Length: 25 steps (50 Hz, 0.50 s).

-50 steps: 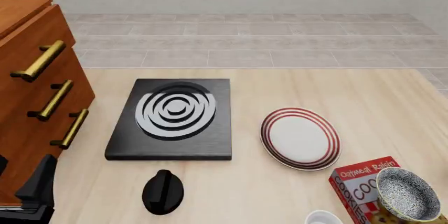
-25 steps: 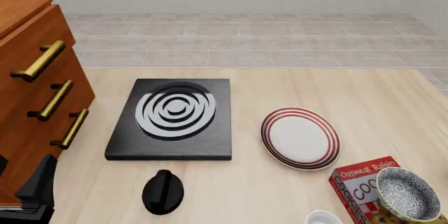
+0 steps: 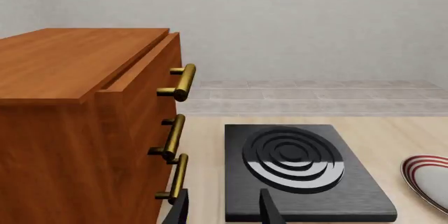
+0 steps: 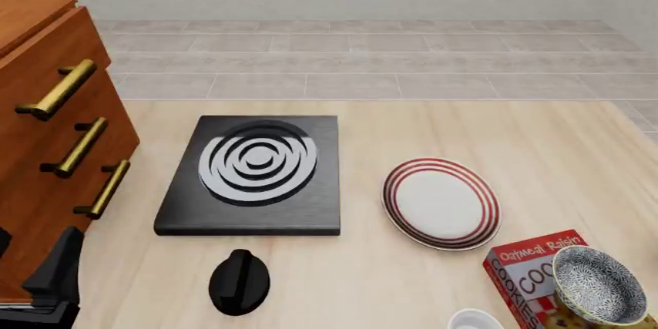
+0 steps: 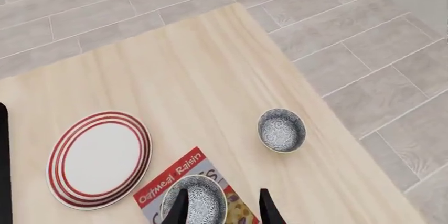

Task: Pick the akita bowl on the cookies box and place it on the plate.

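Observation:
The akita bowl [image 4: 599,284] is speckled black and white inside with a tan rim. It sits on the red cookies box [image 4: 517,270] at the table's near right corner. The white plate [image 4: 441,203] with red rings lies just left of and beyond the box. In the right wrist view, the bowl [image 5: 199,198] rests on the box [image 5: 168,183] beside the plate [image 5: 99,159]. My right gripper [image 5: 222,211] hangs open well above them, holding nothing. My left gripper [image 3: 224,211] is open and empty near the cabinet, facing the black slab.
A wooden cabinet [image 4: 52,136] with brass handles fills the left side. A black slab [image 4: 252,173] with grey-white rings lies mid-table, a black knob [image 4: 240,281] before it. A plain white round object [image 4: 476,320] sits at the front edge. A second speckled bowl [image 5: 281,129] stands on the table near the right edge.

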### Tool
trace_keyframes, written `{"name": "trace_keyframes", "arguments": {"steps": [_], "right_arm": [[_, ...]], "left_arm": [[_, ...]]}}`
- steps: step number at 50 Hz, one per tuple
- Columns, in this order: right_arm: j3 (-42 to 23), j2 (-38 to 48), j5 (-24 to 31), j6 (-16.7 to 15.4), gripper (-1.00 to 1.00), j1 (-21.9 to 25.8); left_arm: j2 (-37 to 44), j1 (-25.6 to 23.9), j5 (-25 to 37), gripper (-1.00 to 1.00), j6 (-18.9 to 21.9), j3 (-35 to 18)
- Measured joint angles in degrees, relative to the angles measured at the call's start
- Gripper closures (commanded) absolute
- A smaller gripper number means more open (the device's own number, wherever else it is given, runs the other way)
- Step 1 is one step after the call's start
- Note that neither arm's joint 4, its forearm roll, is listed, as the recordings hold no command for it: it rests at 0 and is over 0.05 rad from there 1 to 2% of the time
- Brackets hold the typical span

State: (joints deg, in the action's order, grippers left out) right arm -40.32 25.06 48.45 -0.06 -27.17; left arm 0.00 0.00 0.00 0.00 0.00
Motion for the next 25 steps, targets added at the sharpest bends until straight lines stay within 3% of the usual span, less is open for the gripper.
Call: {"name": "trace_keyframes", "arguments": {"steps": [25], "right_arm": [[7.9, 1.78, -6.2, 2.61, -1.0, -2.96]], "left_arm": [[0.0, 0.0, 0.0, -1.0, 0.0, 0.0]]}}
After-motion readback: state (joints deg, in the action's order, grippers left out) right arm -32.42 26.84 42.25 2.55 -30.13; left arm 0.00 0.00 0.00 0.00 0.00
